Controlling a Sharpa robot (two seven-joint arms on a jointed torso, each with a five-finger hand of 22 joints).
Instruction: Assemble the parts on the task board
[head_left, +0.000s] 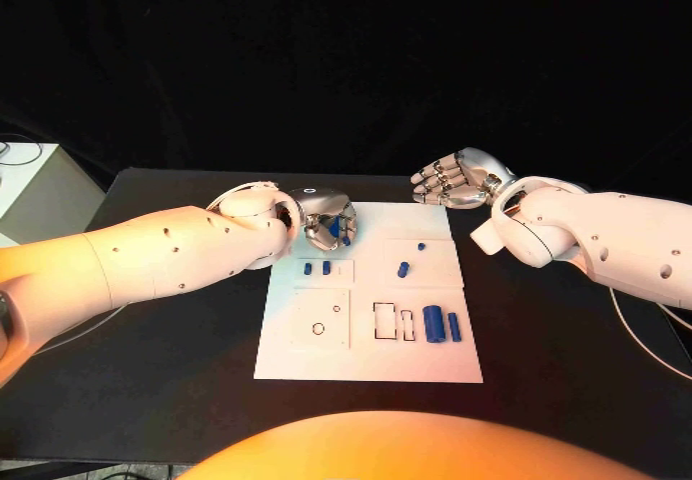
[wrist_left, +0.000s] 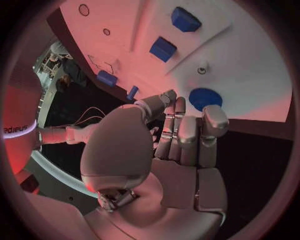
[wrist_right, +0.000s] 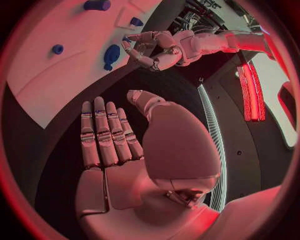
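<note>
One task board (head_left: 289, 360) — seven blue parts (head_left: 433, 322)

Robotics lab setup: matte black tabletop (head_left: 173, 330) backed by black curtain (head_left: 346, 70), cables (wrist_left: 84, 117) trailing beyond the fingers.

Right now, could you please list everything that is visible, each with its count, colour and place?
table: one, black, under everything.
task board: one, white, middle of the table.
parts: several, blue, lying on the board's far and right areas; exact count unclear.
outlines: a few, dark, drawn on the board's near half.
left hand: one, silver, over the board's far left corner, a blue piece at its fingers.
right hand: one, silver, beyond the board's far right corner, fingers extended, holding nothing.
</note>
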